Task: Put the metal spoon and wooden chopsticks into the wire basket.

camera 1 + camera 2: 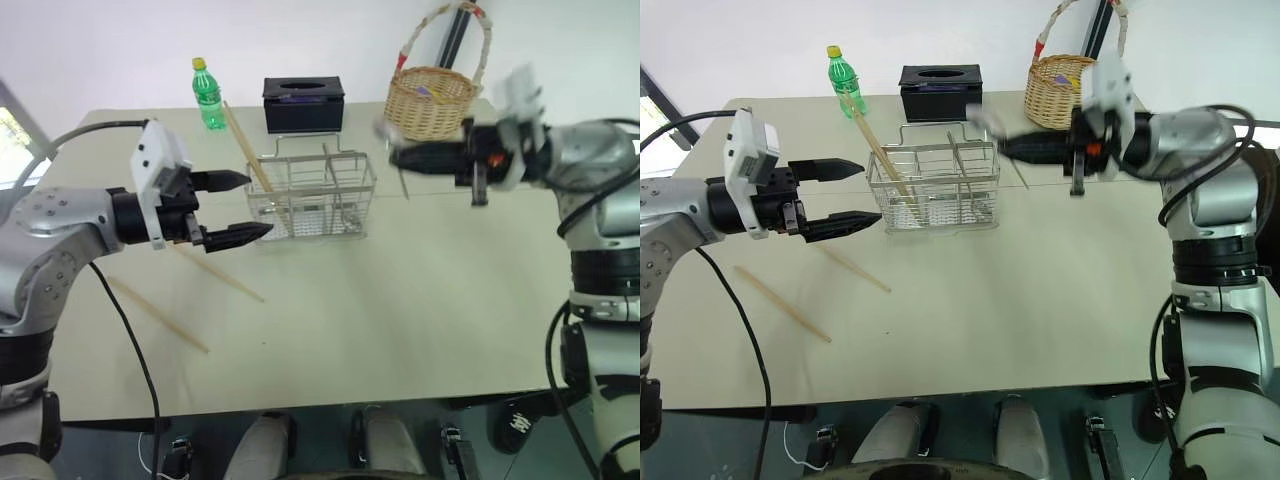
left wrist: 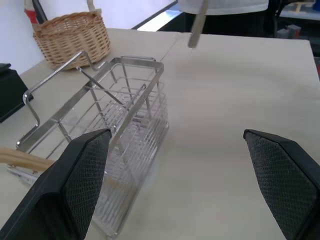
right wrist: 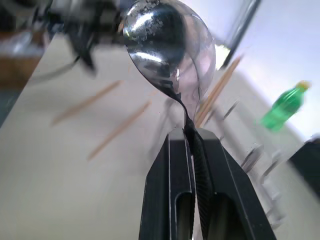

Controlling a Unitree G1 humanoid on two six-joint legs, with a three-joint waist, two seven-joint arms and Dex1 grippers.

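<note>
On the robot's left, two long, thin, light tan wooden chopsticks (image 1: 783,303) lie loose on the pale beige counter (image 1: 420,320), one nearer the front edge, the other (image 1: 855,269) closer to the rack. Above them the left tool (image 1: 232,206), two black fingers on a grey arm, hangs in the air with its fingers spread wide and nothing between them, pointing toward the rack. Just past its tips stands the rectangular silver wire basket (image 1: 315,195) with divided compartments and a thin wire loop handle; two more tan chopsticks lean upright in its left end, tilted back toward a small green plastic bottle (image 1: 208,94) with a yellow cap. A black box (image 1: 303,103) with a slot in its top sits behind the rack.

To the right, the right tool (image 3: 191,142) is raised above the counter, level and pointing left, its fingers pressed together on the thin handle of the small shiny metal spoon (image 3: 170,50), whose round bowl sticks out past the fingertips, just right of the rack. Behind it rests a round woven wicker basket (image 1: 432,100) with a tall handle.
</note>
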